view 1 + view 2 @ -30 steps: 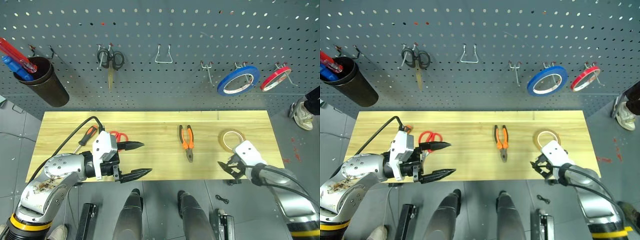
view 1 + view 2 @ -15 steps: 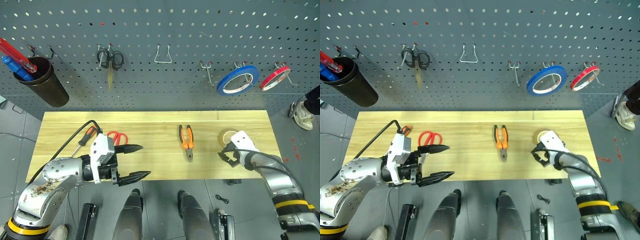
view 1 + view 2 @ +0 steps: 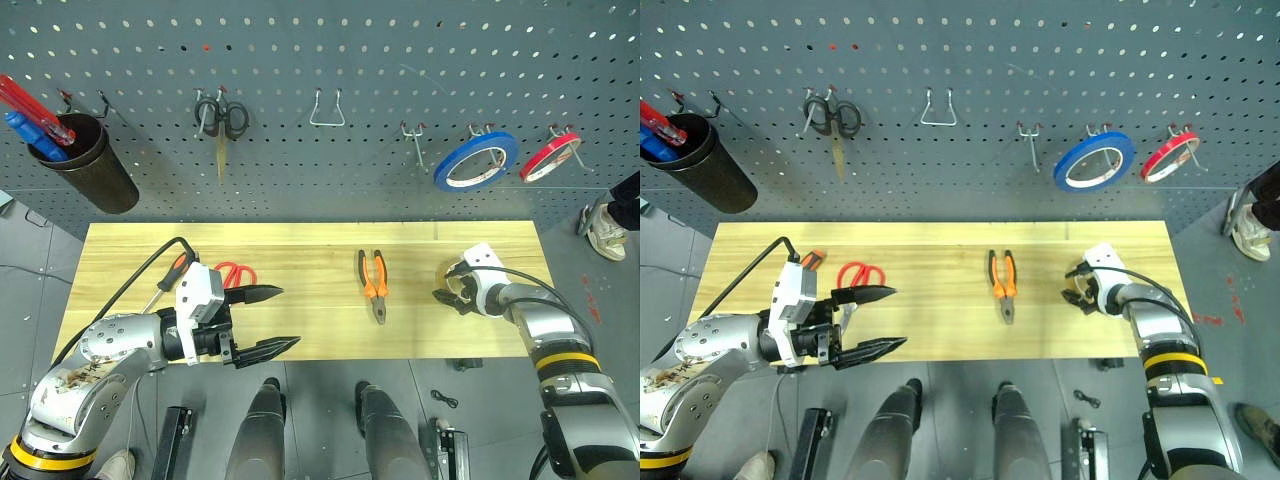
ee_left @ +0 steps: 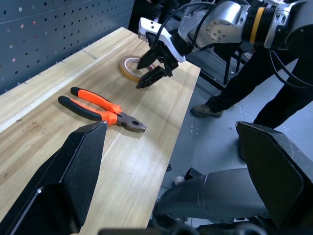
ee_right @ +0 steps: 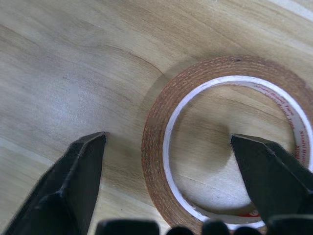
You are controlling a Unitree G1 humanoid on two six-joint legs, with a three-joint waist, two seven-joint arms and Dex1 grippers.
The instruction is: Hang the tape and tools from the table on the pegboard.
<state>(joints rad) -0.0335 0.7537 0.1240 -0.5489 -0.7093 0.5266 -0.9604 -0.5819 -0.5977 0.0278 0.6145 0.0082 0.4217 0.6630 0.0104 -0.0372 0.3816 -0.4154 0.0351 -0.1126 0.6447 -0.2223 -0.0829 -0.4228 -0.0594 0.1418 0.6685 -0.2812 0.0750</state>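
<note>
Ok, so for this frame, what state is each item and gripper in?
tape: flat on the table, not lifted
right gripper: open, one finger inside the ring, one outside
left gripper: open, empty
pliers: lying on table
red scissors: lying on table
screwdriver: lying on table
black scissors: hung on pegboard

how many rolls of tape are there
3. A blue ring and a red ring hang on pegboard hooks at the right; the tape lies flat on the table, under the right gripper.
</note>
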